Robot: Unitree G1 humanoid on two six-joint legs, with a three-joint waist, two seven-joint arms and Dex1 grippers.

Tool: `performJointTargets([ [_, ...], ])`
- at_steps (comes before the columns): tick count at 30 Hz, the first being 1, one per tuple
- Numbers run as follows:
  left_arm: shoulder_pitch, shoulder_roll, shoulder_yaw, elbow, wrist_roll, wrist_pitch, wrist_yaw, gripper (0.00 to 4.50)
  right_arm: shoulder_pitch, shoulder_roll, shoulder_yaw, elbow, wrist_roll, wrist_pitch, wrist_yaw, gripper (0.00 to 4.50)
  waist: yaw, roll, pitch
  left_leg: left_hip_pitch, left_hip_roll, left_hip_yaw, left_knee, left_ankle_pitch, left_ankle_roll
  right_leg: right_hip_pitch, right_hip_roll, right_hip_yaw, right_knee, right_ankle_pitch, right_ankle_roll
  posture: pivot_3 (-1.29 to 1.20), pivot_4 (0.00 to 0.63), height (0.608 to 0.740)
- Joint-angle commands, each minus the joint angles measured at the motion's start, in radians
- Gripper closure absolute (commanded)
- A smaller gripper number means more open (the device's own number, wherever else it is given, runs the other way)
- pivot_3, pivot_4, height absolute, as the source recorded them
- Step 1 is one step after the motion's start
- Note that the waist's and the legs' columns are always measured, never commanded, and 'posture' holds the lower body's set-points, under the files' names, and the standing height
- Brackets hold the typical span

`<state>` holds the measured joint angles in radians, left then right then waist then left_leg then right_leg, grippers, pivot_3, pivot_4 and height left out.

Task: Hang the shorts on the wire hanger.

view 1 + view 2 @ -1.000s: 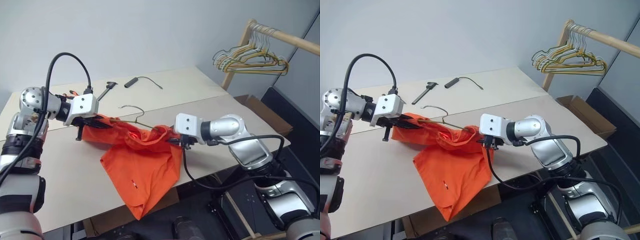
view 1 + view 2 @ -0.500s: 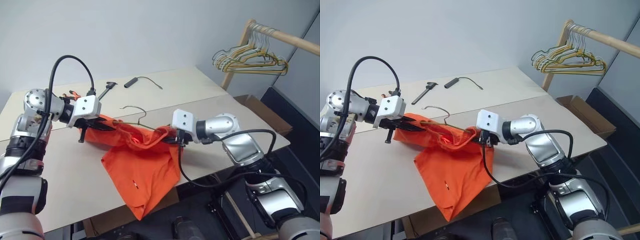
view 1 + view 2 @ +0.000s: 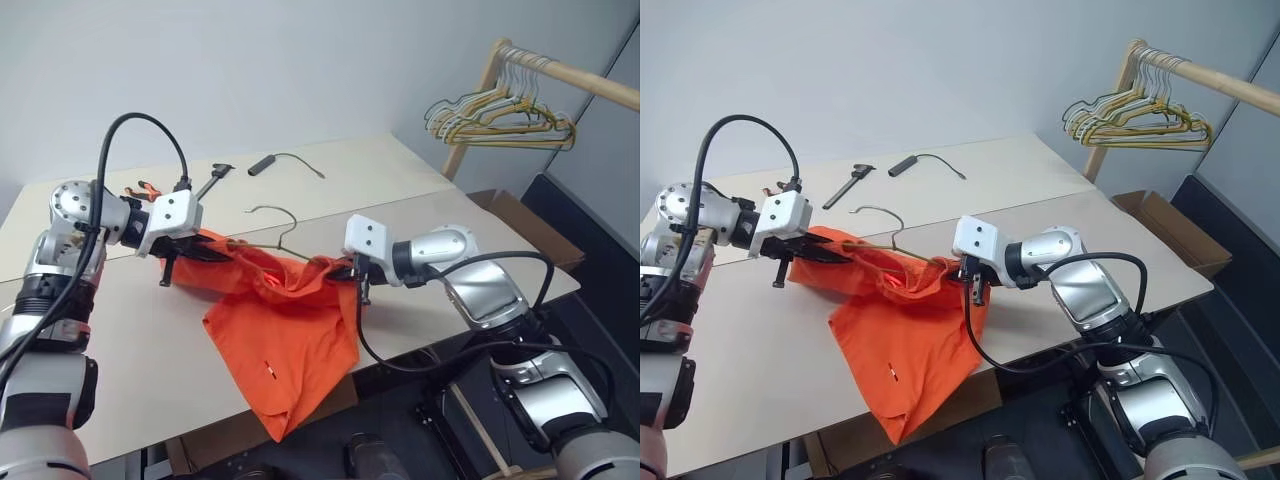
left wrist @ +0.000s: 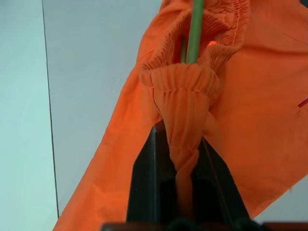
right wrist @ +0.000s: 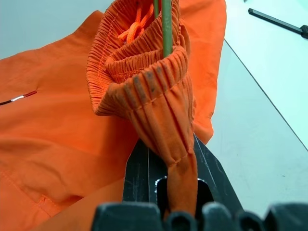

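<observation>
- The shorts [image 3: 285, 335] are hanging between the two claws above the beige bench [image 3: 420, 215], the waistband stretched out across the gap while the legs are draping down onto the bench top and over its near edge.
- The left claw [image 4: 177, 166] is clenching a bunched fold of the elastic waistband; its black fingers [image 4: 144, 187] are pressing the gathered cloth from both sides.
- The right claw [image 5: 166, 166] is likewise pinching the waistband's other end, with cloth pulled down between its fingers [image 5: 139, 168].
- The wire hanger [image 3: 275, 232] is lying inside the waistband: its olive-green wire is running into the gathered opening in both wrist views, and its hook is sticking up out of the fabric between the claws.
- Judged from this, the step in hand is threading the waistband over the hanger's shoulders; the shorts are not yet sitting squarely on it.
- The next move is probably calling for spreading the waistband sideways so that each hanger shoulder is catching the elastic, then letting go one side at a time without the hanger sliding out.
- The outer ends of the hanger's shoulders and most of its lower bar are being hidden by the orange cloth, so whether either end has already passed through is impossible to tell.
- Whether either claw is also gripping the wire under the fabric is unclear.
- A bunch of spare hangers [image 3: 500, 118] is hanging on a wooden rail [image 3: 570, 78], well apart.
</observation>
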<state>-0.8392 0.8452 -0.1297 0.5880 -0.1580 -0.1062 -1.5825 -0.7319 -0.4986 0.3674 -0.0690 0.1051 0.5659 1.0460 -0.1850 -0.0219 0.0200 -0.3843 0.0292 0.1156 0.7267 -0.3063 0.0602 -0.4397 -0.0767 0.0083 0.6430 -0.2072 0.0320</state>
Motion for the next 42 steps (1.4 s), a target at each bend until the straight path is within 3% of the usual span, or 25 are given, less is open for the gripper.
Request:
performJointTargets([
  [1, -0.04, -0.005, 0.067, 0.019, -0.05, -0.009, 0.006, 3.42, -0.003, -0.003, -0.046, -0.022, 0.032, 0.029, -0.009, 4.5, 0.001, 0.0, 0.0, 0.0, 0.0, 0.0, 0.0, 0.0, 0.0, 0.0, 0.0, 0.0, 0.0, 0.0, 0.0, -0.2, 0.0, 0.74],
  [12, -0.104, 0.025, 0.146, 0.126, -0.032, -0.063, 0.094, 0.08, 0.101, -0.09, -0.192, -0.139, 0.13, 0.209, -0.073, 4.5, -0.003, 0.0, 0.0, 0.0, 0.0, 0.0, 0.0, 0.0, 0.0, 0.0, 0.0, 0.0, -0.001, 0.0, 0.0, -0.24, 0.0, 0.74],
  [17, -0.086, -0.021, 0.235, 0.084, -0.127, 0.011, 0.167, 0.03, 0.149, -0.111, -0.297, -0.207, 0.183, 0.34, -0.157, 4.5, -0.012, 0.0, 0.0, 0.0, 0.0, 0.0, 0.0, 0.0, 0.0, 0.0, -0.001, 0.0, -0.001, 0.0, 0.0, -0.26, 0.0, 0.74],
  [21, -0.004, -0.117, 0.337, -0.094, -0.285, 0.184, 0.27, 0.03, 0.146, -0.113, -0.412, -0.281, 0.237, 0.557, -0.26, 4.5, -0.018, 0.0, 0.0, -0.001, 0.0, 0.0, 0.0, -0.001, 0.001, 0.001, -0.002, 0.0, -0.001, 0.001, 0.001, -0.3, 0.0, 0.74],
  [25, 0.123, -0.154, 0.403, -0.314, -0.448, 0.35, 0.287, 0.03, 0.127, -0.101, -0.507, -0.321, 0.247, 0.749, -0.383, 4.5, -0.048, 0.0, 0.0, 0.0, 0.0, 0.0, 0.0, -0.001, 0.0, 0.0, -0.002, 0.002, -0.001, 0.001, 0.001, -0.32, 0.0, 0.74],
  [29, 0.211, -0.215, 0.462, -0.461, -0.597, 0.473, 0.369, 0.03, 0.101, -0.135, -0.546, -0.299, 0.202, 0.904, -0.494, 4.5, -0.071, 0.0, 0.0, 0.001, 0.0, 0.0, 0.0, -0.001, 0.0, 0.001, -0.002, 0.003, 0.0, 0.001, 0.001, -0.34, 0.0, 0.74],
  [33, 0.26, -0.276, 0.477, -0.573, -0.621, 0.502, 0.513, 0.03, 0.036, -0.079, -0.642, -0.24, 0.141, 1.018, -0.628, 4.5, -0.086, 0.0, 0.0, 0.003, -0.001, -0.001, 0.0, -0.001, 0.0, 0.003, -0.001, 0.004, 0.0, 0.001, 0.002, -0.34, 0.0, 0.74],
  [36, 0.287, -0.336, 0.487, -0.664, -0.656, 0.531, 0.624, 0.03, -0.031, -0.011, -0.722, -0.165, 0.033, 1.038, -0.785, 4.5, -0.101, 0.0, 0.0, 0.004, -0.001, 0.0, 0.0, -0.001, 0.001, 0.005, -0.001, 0.005, -0.001, 0.002, 0.003, -0.34, 0.0, 0.74],
  [42, 0.363, -0.402, 0.472, -0.819, -0.749, 0.558, 0.682, 0.03, -0.129, 0.06, -0.811, -0.021, -0.118, 0.966, -1.017, 4.5, -0.114, 0.001, 0.0, 0.003, -0.002, -0.001, -0.001, -0.001, 0.001, 0.003, -0.001, 0.006, -0.002, 0.002, 0.003, -0.33, 0.0, 0.74],
])
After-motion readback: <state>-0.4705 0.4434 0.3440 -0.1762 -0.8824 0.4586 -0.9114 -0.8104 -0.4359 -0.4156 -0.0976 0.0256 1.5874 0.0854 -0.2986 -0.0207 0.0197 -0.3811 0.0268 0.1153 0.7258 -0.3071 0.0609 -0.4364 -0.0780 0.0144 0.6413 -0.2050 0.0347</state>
